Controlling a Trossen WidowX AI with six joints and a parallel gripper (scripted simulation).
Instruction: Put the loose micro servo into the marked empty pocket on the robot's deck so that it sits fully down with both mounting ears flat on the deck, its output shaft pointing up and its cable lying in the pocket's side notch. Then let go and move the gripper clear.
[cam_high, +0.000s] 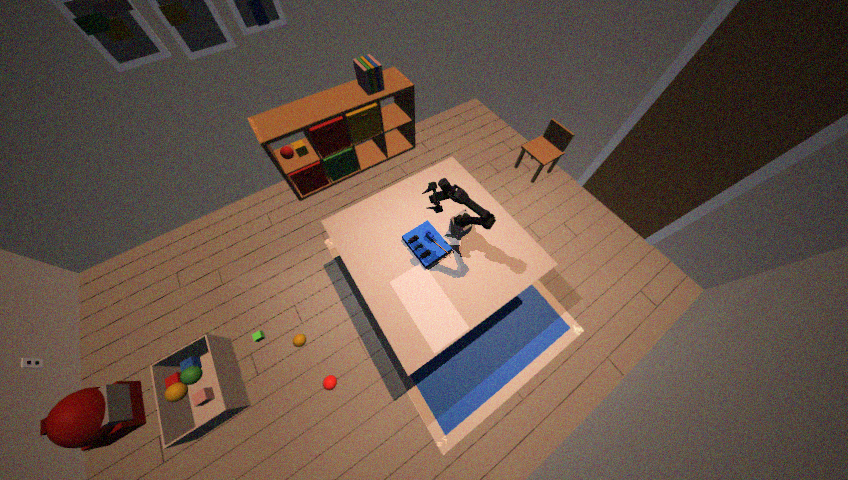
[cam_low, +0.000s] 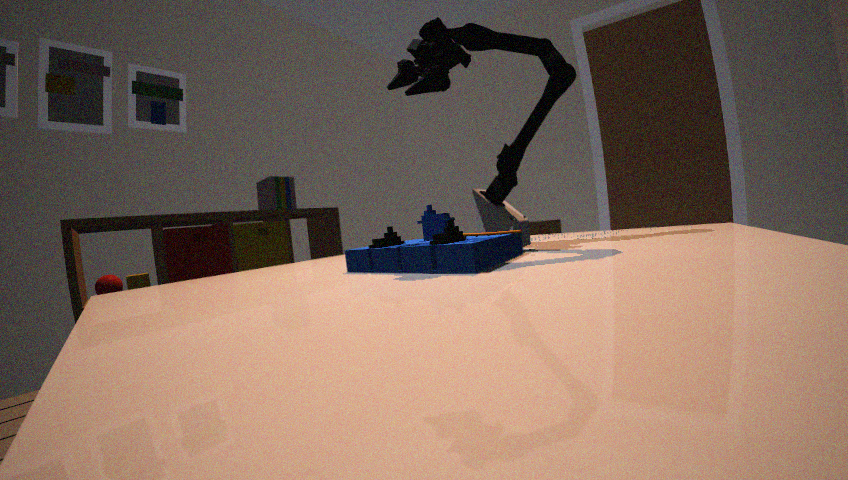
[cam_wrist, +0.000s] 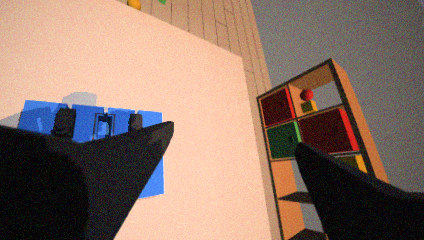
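Observation:
My gripper is open and empty, high above the table and well above the deck. The blue deck rests on the table. The loose blue servo stands on the deck with its top knob up; its orange cable runs toward the arm's base. The left finger hides the servo in the wrist view. The outlined empty pocket lies between two black servos, one on the left and one on the right.
The pale table carries the deck beside the arm's base. A lighter rectangle lies on the tabletop near the deck. A shelf and a chair stand beyond the table.

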